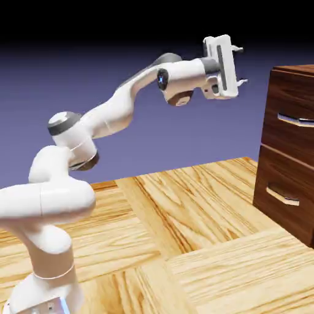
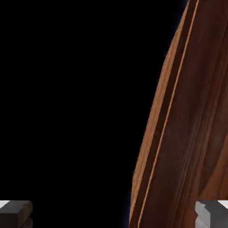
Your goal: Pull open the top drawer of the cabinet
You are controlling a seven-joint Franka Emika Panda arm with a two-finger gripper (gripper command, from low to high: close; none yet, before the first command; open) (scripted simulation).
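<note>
At three o'clock in the exterior view, the tall dark reddish-brown wood-grain cabinet stands on the light wood-plank floor, cut off by the picture's right edge. From seven o'clock the white jointed robot arm rises and bends up toward one o'clock, ending well above the floor. Set into the cabinet's upper part, at about two o'clock, the top drawer sits flush with the cabinet front, shut. Below it, at four o'clock, is the lower drawer front with its paler curved handle. At the arm's tip, near one o'clock, the white two-finger gripper points toward the cabinet and hangs in the air, apart from it and slightly higher than the drawer's shiny silver bar handle. Its two short fingers stand wide apart, one above the other, with nothing between them. In the hand view, the cabinet's wood fills the side from one to five o'clock as a curved, grained slab, the rest being black; the grey finger tips show at seven and five o'clock, far apart and holding nothing.
</note>
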